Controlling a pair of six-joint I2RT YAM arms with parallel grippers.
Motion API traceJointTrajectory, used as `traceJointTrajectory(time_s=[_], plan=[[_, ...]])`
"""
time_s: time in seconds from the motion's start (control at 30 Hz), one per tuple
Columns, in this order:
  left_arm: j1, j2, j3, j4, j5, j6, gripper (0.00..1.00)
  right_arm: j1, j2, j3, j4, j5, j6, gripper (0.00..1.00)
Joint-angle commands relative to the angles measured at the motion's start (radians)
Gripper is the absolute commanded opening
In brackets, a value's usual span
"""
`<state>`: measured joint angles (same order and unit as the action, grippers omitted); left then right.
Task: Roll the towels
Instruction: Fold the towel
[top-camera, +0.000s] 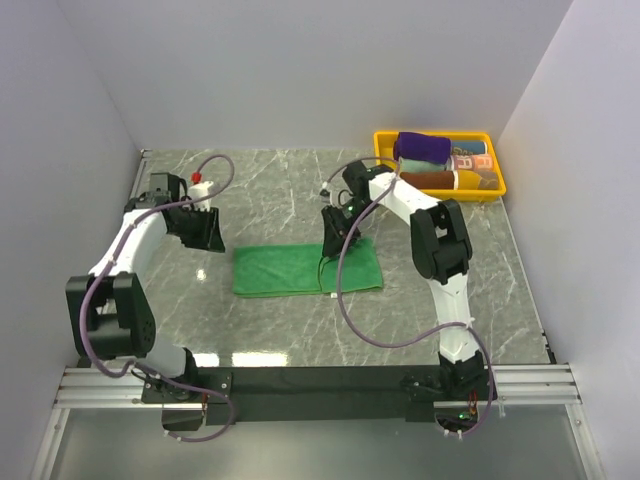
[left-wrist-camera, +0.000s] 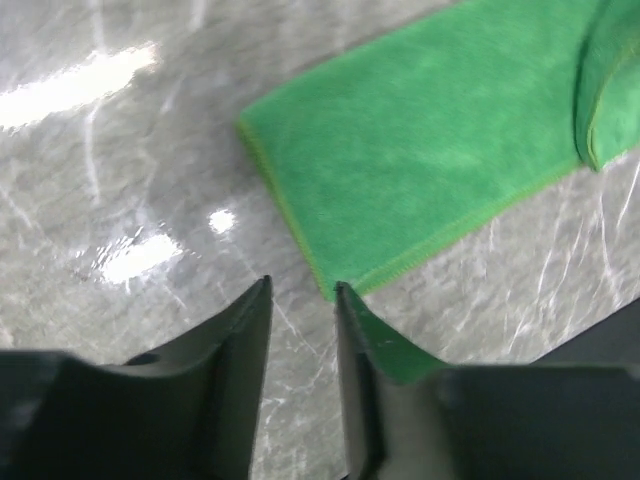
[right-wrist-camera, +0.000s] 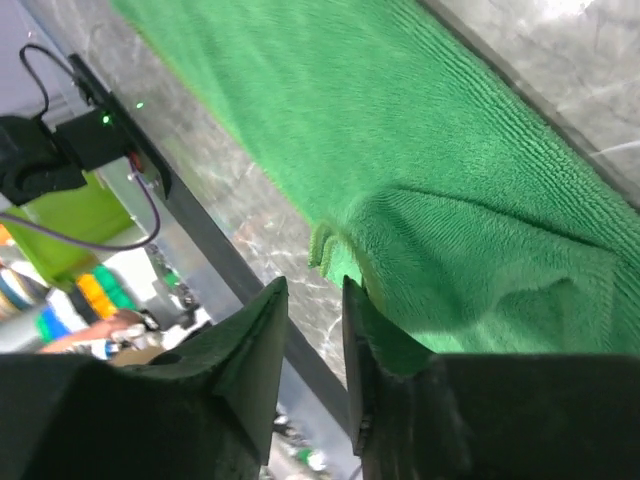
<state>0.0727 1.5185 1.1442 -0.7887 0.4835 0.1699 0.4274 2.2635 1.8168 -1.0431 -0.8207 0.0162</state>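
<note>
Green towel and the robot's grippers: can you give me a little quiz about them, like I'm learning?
1. True or false: the green towel is rolled up tight.
2. Where is the rolled purple towel? A in the yellow tray; B on the green towel; C in a gripper.
3. Fill in: the ___ gripper hangs over the green towel.
Key: 1 false, it lies mostly flat. 2 A. 3 right gripper.
</note>
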Motion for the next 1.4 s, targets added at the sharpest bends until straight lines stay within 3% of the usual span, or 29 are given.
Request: traceJointTrajectory(time_s=[0.0,0.03,0.1,0.2,0.4,0.63,0.73,0.9,0.97,1.1,1.13,1.2,1.3,1.37], plan=[[-0.045,-0.046,-0.018,0.002,0.049,0.074,0.36,-0.064,-0.116,0.067,-0.089,-0.025,-0.107,0.38],[-0.068,-0.023,-0.024,-0.009,0.044,0.085,0.33,-0.084,-0.130,0.070,-0.093,-0.020,-0.140,0.43],[-0.111,0.000,-0.031,-0.003,0.040,0.082,0.27,-0.123,-0.163,0.061,-0.083,0.053,-0.173,0.43],[-0.158,0.045,-0.040,0.031,0.026,0.059,0.21,-0.139,-0.157,0.038,-0.071,0.200,-0.228,0.37],[-0.220,0.103,-0.015,0.084,0.112,0.026,0.21,-0.138,-0.111,-0.016,0.014,0.314,-0.249,0.31],[-0.241,0.224,0.009,0.100,0.024,-0.010,0.18,-0.128,-0.032,-0.031,0.089,0.472,-0.226,0.25],[-0.238,0.311,0.035,0.097,-0.040,-0.020,0.14,-0.128,-0.047,-0.111,0.097,0.505,-0.234,0.21],[-0.226,0.440,0.143,0.143,-0.101,0.016,0.10,-0.078,-0.169,-0.298,0.126,0.399,-0.214,0.20],[-0.226,0.544,0.271,0.118,-0.108,0.039,0.09,-0.050,-0.208,-0.367,0.124,0.347,-0.206,0.19],[-0.225,0.788,0.637,0.019,-0.148,0.046,0.09,0.007,-0.272,-0.447,0.140,0.083,-0.219,0.20],[-0.221,0.869,0.798,-0.009,-0.128,0.043,0.09,0.019,-0.288,-0.459,0.143,-0.014,-0.219,0.20],[-0.217,0.899,0.938,-0.053,-0.100,0.037,0.12,0.014,-0.331,-0.459,0.150,-0.064,-0.205,0.22],[-0.215,0.797,0.907,-0.003,-0.045,0.031,0.16,-0.028,-0.398,-0.465,0.175,-0.040,-0.188,0.24],[-0.215,0.663,0.777,0.041,-0.034,0.028,0.20,-0.071,-0.430,-0.481,0.189,0.009,-0.185,0.27]])
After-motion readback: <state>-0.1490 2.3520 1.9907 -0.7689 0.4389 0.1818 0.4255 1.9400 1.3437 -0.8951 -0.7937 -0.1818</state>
